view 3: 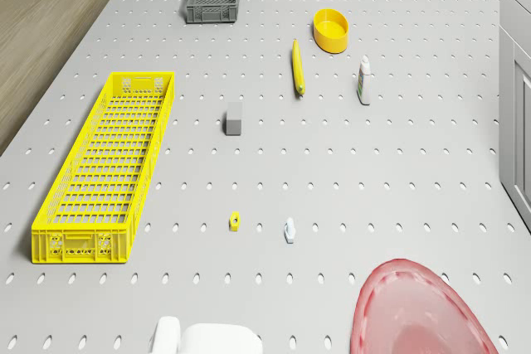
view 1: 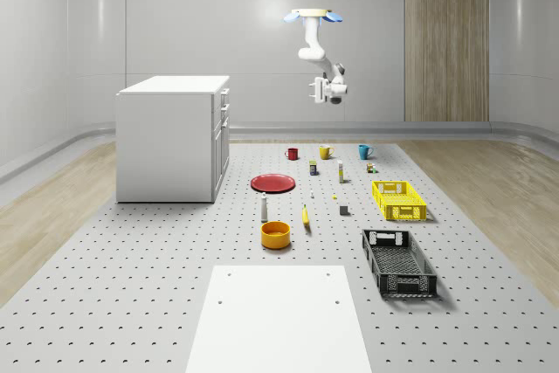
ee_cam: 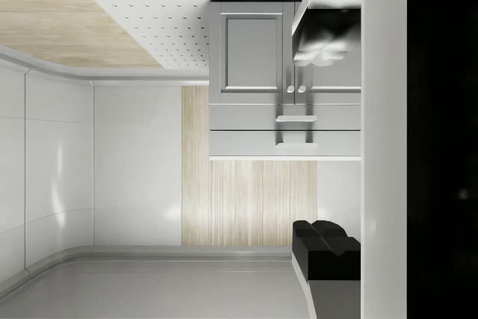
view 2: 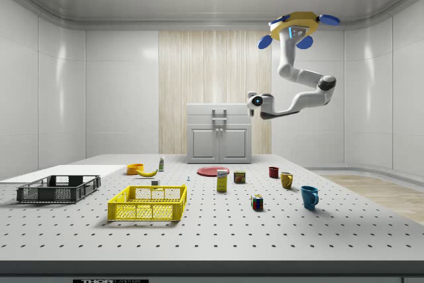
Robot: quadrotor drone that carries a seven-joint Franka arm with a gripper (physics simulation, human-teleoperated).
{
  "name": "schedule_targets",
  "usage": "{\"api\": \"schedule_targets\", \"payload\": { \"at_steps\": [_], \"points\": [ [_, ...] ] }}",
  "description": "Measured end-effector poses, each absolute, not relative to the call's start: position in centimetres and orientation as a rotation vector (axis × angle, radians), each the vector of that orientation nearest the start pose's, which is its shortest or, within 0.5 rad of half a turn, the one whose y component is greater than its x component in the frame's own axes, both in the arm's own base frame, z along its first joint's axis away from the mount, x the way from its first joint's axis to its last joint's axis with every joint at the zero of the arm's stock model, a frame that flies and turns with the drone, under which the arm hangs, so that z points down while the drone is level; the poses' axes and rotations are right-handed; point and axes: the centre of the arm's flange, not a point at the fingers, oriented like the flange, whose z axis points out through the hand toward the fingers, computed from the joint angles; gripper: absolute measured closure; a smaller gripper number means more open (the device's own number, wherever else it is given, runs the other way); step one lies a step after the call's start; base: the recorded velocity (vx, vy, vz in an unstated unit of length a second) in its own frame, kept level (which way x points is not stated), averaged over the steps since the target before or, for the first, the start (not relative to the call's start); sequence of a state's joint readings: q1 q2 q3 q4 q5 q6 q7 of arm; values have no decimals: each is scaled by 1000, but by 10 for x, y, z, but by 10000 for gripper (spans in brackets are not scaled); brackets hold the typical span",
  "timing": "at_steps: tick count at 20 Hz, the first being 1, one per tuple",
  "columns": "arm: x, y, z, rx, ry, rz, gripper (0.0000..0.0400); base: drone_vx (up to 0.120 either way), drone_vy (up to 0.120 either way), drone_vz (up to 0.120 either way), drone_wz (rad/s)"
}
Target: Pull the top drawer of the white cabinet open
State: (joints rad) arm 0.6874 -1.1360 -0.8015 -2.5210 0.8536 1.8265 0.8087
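In the whole-scene view I am seeing the quadrotor drone [view 1: 315, 15] hovering high in the air, off the drawer side of the boxy white cabinet [view 1: 171, 138], roughly over the row of mugs. Its white jointed arm [view 1: 313, 48] is hanging down, and the white two-finger gripper [view 1: 314, 91] is sitting level with the cabinet's top, well apart from it. The top drawer [view 1: 224, 96] is sitting flush with the cabinet front. A flat red round plate [view 1: 273, 183] is lying on the perforated grey table [view 1: 148, 286] near the cabinet.

In the side view the drone [view 2: 295, 26] is floating near the ceiling, with the arm [view 2: 306, 88] bending toward the cabinet [view 2: 219, 133]. The gripper [view 2: 250, 103] is showing at about the height of the cabinet's top edge.

In the drone view I am looking down on a long yellow mesh plastic crate [view 3: 109, 168], the table [view 3: 348, 180] and the red plate [view 3: 415, 311].

In the wrist view the cabinet [ee_cam: 254, 65] is appearing inverted, its two drawer fronts closed, the top drawer [ee_cam: 284, 143] with its bar handle. Black finger pads [ee_cam: 326, 248] are showing near the edge; I cannot tell how far the fingers are spread.
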Motion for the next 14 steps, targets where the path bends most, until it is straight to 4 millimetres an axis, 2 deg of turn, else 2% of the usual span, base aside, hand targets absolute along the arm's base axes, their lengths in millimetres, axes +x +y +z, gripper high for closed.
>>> {"api": "schedule_targets", "payload": {
  "at_steps": [14],
  "points": [
    [306,16,592,-1483,612,613,95,0,0,0,0]
  ]
}}
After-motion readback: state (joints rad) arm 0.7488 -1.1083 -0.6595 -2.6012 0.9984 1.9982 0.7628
